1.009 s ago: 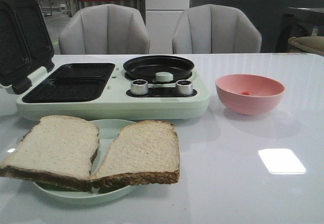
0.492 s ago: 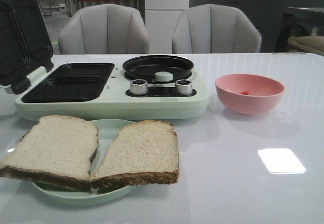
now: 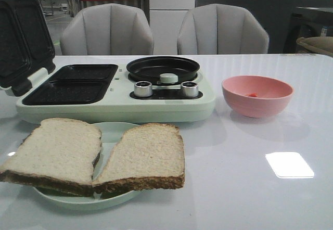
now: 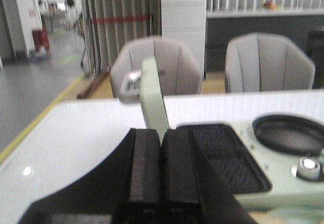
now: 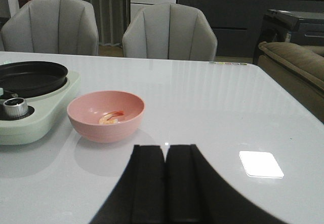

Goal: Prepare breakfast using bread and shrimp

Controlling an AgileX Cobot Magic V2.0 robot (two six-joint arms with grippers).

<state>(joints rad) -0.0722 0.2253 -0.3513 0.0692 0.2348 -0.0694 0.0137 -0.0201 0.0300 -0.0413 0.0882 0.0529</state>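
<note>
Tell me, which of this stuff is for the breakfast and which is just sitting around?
For the job:
bread on a plate
shrimp in the bowl
cooker

Just there:
chairs
table

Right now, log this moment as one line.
left hand: shut, empty | right hand: shut, empty | bread: on plate | shrimp: in pink bowl | stage: not started

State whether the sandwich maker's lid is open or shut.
Open: the lid stands raised at the back left, and both dark grill plates lie exposed and empty.
</note>
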